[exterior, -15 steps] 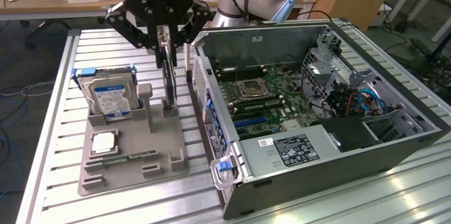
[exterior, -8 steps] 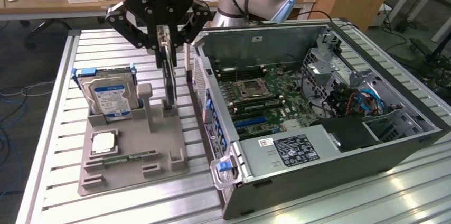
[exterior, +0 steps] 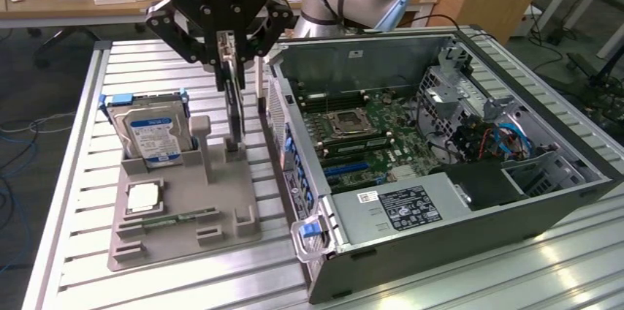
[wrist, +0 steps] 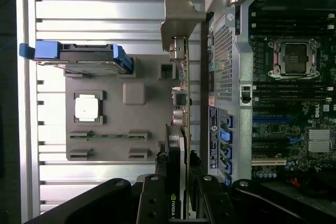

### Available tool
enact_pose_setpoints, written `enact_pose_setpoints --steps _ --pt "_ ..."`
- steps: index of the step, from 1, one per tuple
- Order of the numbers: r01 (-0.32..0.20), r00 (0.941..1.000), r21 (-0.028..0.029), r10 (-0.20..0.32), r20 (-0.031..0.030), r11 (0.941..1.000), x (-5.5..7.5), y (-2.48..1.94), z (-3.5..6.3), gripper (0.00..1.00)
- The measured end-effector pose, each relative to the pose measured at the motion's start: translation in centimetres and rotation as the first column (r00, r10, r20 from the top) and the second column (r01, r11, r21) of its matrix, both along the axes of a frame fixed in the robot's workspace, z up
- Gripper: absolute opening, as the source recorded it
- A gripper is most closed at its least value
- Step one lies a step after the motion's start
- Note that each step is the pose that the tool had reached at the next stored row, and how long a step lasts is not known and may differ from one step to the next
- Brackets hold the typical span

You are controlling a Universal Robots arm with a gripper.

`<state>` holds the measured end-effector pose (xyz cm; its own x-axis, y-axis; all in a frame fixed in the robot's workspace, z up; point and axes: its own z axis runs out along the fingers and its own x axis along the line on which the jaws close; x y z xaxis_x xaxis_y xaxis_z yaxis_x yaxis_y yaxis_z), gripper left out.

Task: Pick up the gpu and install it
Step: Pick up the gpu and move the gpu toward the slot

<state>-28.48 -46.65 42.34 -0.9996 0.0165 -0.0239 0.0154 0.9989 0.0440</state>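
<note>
The gpu (exterior: 234, 105), a thin dark card seen edge-on, stands upright under my gripper (exterior: 226, 58), which is shut on its upper edge. Its lower end is level with the slot of the grey holder tray (exterior: 219, 200); I cannot tell whether it still touches. In the wrist view the gpu (wrist: 179, 103) runs away from the gripper (wrist: 176, 187), with black fingers on both sides and its silver bracket (wrist: 181, 17) at the far end. The open computer case (exterior: 546, 200) lies just to the exterior view's right, its motherboard (exterior: 370, 142) and blue slots (wrist: 270, 119) exposed.
On the holder tray stand a silver hard drive (exterior: 148, 131) with blue rails, a processor chip (exterior: 143, 197) and a green memory stick (exterior: 185, 215). The case's near wall (exterior: 292, 149) rises close beside the card. The slatted metal table (exterior: 78, 178) carries everything.
</note>
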Motion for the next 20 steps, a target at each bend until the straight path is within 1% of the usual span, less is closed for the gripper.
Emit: enact_pose_setpoints --steps 5,11,16,20 --pt "0.0 1.0 0.0001 0.0 0.0001 1.0 0.6 0.0 0.1 0.27" --pt "0.0 1.0 0.0001 0.0 0.0001 1.0 1.6 0.0 0.28 0.27" --pt "0.0 1.0 0.0002 0.0 0.0001 1.0 2.8 0.01 0.32 0.27" --pt "0.0 1.0 0.0011 0.0 0.0002 1.0 4.1 0.01 0.32 0.27"
